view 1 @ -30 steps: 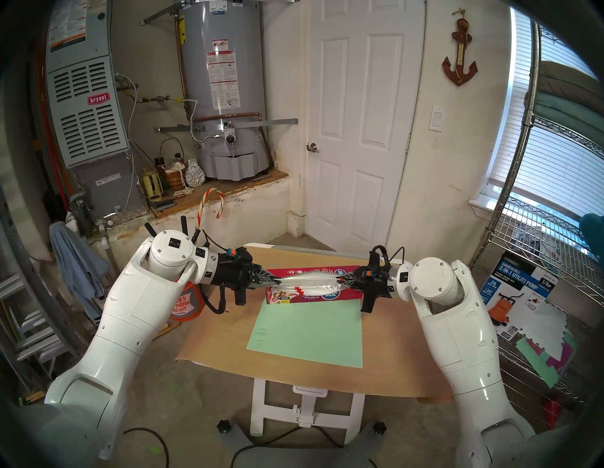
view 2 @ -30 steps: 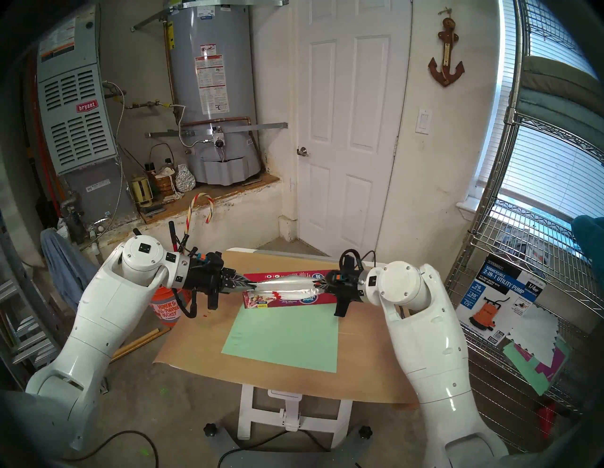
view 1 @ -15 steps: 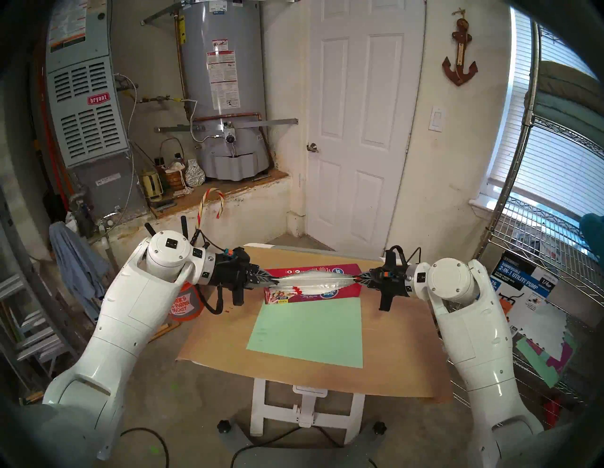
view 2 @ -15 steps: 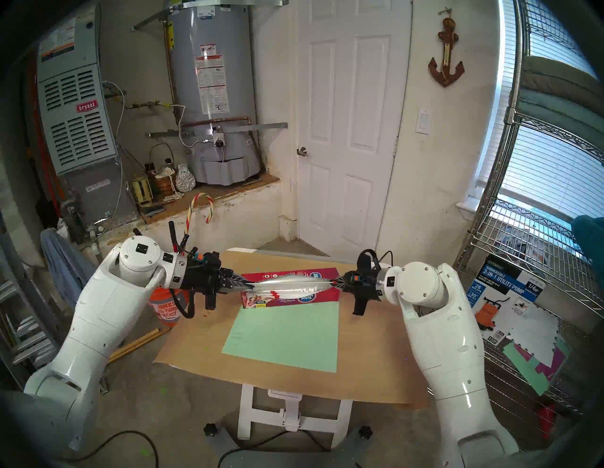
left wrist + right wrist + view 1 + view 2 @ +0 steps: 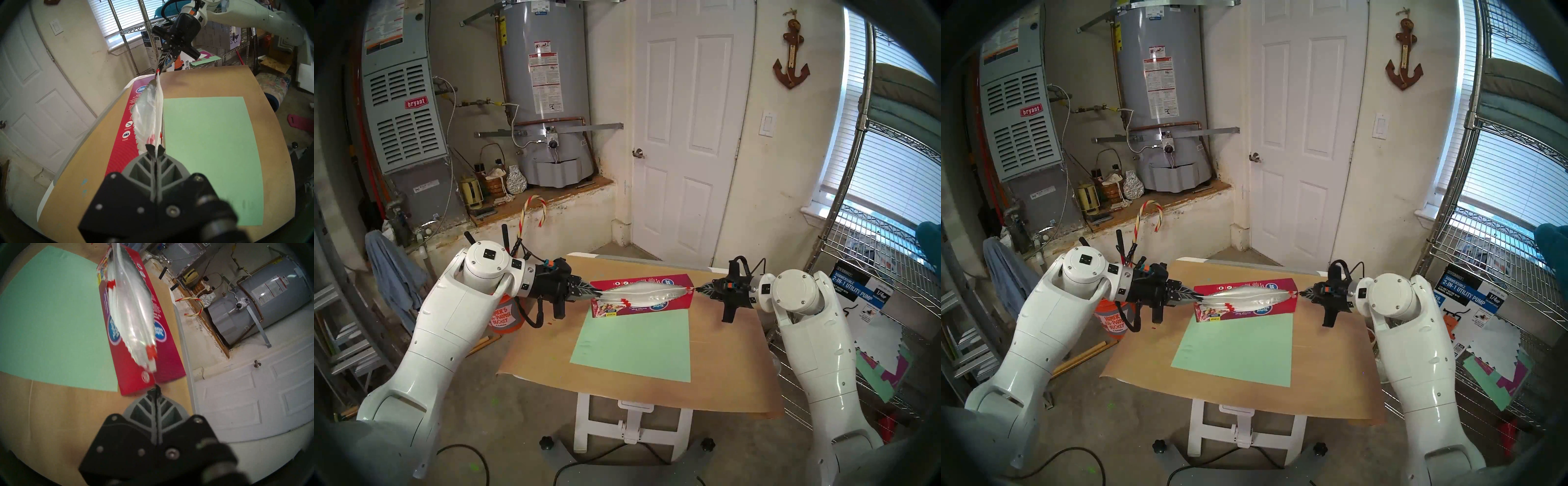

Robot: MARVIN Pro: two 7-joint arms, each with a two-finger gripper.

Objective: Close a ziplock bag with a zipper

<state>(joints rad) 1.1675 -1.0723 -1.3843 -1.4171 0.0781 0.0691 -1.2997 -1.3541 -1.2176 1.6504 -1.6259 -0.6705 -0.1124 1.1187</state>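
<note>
The clear ziplock bag hangs stretched out just above a red box, with its white zipper along the edge. My left gripper is shut on the bag's left end, and the plastic shows between its tips in the left wrist view. My right gripper is shut, its tips just past the bag's right end. In the right wrist view a small gap separates them from the bag's end, where a small red piece sits on the track. The bag is blurred there.
The red-and-purple box lies across the far part of the tan table. A green sheet lies in front of it. An orange bucket stands left of the table and a wire shelf to the right.
My right gripper has slid to the right along the bag's top edge and now sits just beyond its end. More of the bag shows between the grippers. The left gripper has barely moved.
</note>
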